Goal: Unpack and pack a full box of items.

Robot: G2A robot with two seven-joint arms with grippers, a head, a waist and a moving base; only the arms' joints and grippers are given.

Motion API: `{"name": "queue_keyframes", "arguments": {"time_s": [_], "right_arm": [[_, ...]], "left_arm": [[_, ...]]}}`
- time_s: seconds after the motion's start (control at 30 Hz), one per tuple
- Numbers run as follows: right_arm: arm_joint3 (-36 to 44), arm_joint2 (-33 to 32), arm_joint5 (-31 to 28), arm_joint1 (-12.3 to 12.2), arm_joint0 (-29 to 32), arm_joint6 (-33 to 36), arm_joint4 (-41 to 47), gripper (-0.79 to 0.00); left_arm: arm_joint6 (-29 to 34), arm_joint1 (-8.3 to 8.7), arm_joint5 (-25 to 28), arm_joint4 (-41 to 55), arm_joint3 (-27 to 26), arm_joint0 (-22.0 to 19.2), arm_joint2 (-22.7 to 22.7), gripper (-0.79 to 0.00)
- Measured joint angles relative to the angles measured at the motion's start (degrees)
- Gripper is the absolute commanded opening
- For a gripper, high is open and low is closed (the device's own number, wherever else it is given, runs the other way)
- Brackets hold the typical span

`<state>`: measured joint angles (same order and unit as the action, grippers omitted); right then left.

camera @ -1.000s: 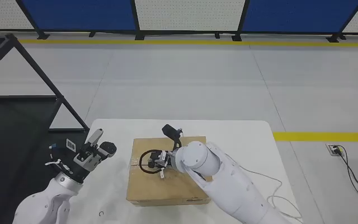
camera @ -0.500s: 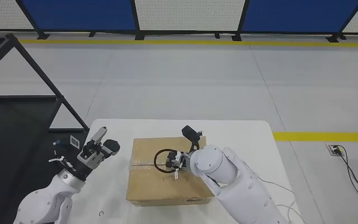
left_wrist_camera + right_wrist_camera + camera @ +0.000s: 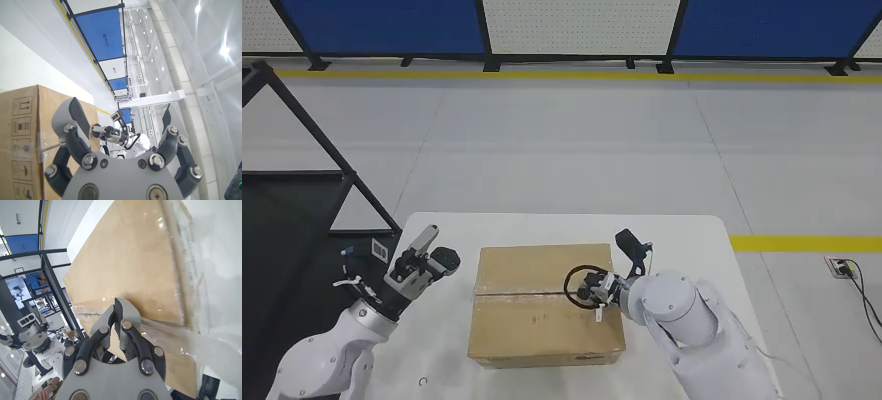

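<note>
Closed cardboard box (image 3: 532,315) sits mid white table (image 3: 682,240), flaps shut, seam running left-right across the top. Right gripper (image 3: 593,291) is over the box top at its right end, on the seam line. Left gripper (image 3: 434,254) is raised over the table left of the box, apart from it.

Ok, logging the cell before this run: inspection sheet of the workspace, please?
Surface: white table, box centred.
Job's things: cardboard box, closed, top seam taped.
Clutter: tiny dark item near the table's robot-side edge, unidentifiable.
End effectors: left end effector open beside the box; right end effector shut at the taped seam.
Cables: black loop at the right wrist; cable at a floor socket.
Surroundings: blue and white partitions, yellow floor line, black frame.
</note>
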<state>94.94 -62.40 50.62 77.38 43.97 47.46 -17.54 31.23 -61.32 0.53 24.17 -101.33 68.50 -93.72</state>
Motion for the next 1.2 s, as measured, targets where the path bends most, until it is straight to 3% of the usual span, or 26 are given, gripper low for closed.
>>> {"name": "queue_keyframes", "arguments": {"time_s": [0.63,1.2], "right_arm": [[7.8,-10.6,1.0,-3.0,9.5,-2.6,-0.3,-0.785],[4.6,-9.6,0.6,-3.4,9.0,-5.3,2.1,-0.785]], "left_arm": [[0.5,0.04,-0.5,-1.1,0.2,-1.4,1.3,0.000],[0.7,0.07,-1.0,-1.5,0.5,-2.1,2.1,0.000]]}}
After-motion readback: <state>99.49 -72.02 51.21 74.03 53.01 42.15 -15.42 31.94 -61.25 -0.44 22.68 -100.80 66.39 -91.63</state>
